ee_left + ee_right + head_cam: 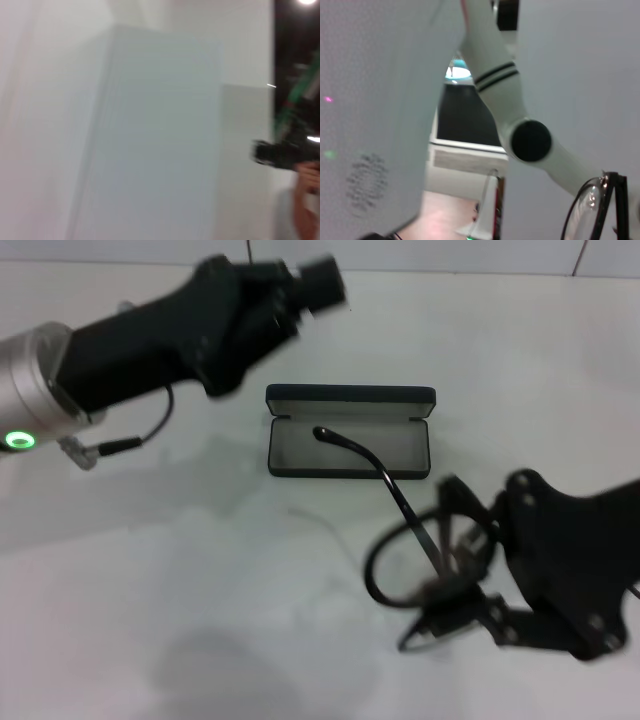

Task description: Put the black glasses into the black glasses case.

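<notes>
Right hand (455, 580) was raised above the near right of the white bench (180, 570), fingers closed on the black glasses (410, 540) at the lens end. Glasses were held up off the bench, tilted, one temple arm reaching out over the black glasses case (349, 432), its tip above the grey lining. Case lay open at the middle of the bench, lid standing up along its far edge, nothing inside it. In the right wrist view part of a lens and the black frame (592, 210) showed at one corner. Left hand (300, 285) was raised above the far left of the bench, well apart from the case; it was nearly closed.
</notes>
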`<control>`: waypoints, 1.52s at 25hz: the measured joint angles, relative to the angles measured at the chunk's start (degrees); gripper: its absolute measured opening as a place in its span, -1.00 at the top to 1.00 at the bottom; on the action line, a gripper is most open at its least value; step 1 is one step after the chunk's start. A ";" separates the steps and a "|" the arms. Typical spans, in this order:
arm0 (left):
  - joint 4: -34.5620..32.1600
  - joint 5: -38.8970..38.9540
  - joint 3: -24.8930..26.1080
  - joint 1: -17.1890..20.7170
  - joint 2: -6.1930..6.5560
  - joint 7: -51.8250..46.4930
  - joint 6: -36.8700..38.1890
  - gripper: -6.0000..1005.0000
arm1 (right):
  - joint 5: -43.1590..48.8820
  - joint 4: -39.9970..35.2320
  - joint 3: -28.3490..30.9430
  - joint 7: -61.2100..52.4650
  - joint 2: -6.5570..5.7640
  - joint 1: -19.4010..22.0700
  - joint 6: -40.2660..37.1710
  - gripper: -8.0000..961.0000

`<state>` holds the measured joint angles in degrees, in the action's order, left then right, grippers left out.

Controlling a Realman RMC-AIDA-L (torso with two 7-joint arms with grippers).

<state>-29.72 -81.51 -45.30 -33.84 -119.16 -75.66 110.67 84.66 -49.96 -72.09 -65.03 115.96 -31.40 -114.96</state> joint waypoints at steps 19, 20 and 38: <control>4.19 -1.87 -8.98 -3.99 -0.34 -9.89 -6.31 0.89 | -6.28 -11.33 -0.39 6.39 -0.12 1.04 -6.14 0.77; 4.54 -1.76 -9.21 -4.42 -0.35 -9.95 -5.24 0.89 | -6.38 -11.14 -0.39 6.60 -0.12 0.87 -6.10 0.77; 5.52 -1.31 -10.14 -5.50 -0.37 -8.27 3.60 0.89 | -6.66 -2.16 3.57 9.20 -0.47 -0.63 -3.62 0.77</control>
<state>-24.19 -82.82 -55.44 -39.35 -119.52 -83.94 114.28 78.00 -52.13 -68.52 -55.83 115.49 -32.03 -118.58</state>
